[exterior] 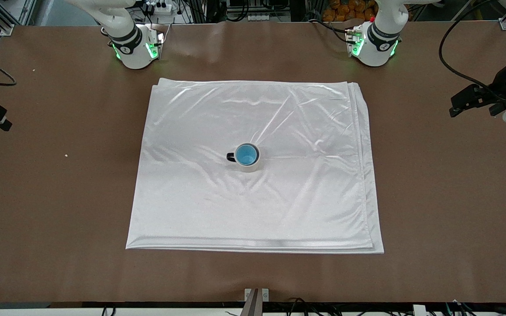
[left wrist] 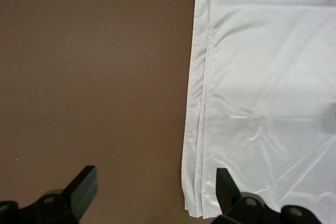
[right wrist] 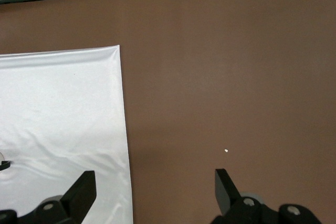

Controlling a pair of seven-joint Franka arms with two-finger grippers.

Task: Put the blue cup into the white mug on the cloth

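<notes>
On the cloth [exterior: 253, 175], near its middle, I've got the white mug [exterior: 249, 166] standing upright with the blue cup [exterior: 246, 154] sitting inside it, bright blue interior facing up. The mug's small black handle [exterior: 230, 156] points toward the right arm's end of the worktop [exterior: 59, 197]. The cloth lies flat with soft wrinkles, its folded layers showing along the edge at the left arm's end.

Looking through my left wrist view, the left hand [left wrist: 157, 192] hangs over the spot where the cloth's layered edge [left wrist: 197, 129] meets bare brown worktop, fingers [left wrist: 84, 184] spread wide apart and nothing between them. One finger is over the worktop, the other [left wrist: 224, 187] over the cloth.

Switching to the right wrist view, the right hand [right wrist: 155, 190] sits over the cloth's edge [right wrist: 123, 129] at the right arm's end, fingers [right wrist: 84, 187] likewise wide apart and empty. A tiny pale speck [right wrist: 226, 151] lies on the worktop near it, and I can spot the same kind of speck [exterior: 66, 155] in the front view, well apart from the cloth. At the margin of that wrist view a sliver of the mug's dark handle [right wrist: 4, 165] just peeks in.

From the front camera I see both arm bases [exterior: 134, 48] along the top of the worktop; both arms are waiting, pulled well clear of the mug.
</notes>
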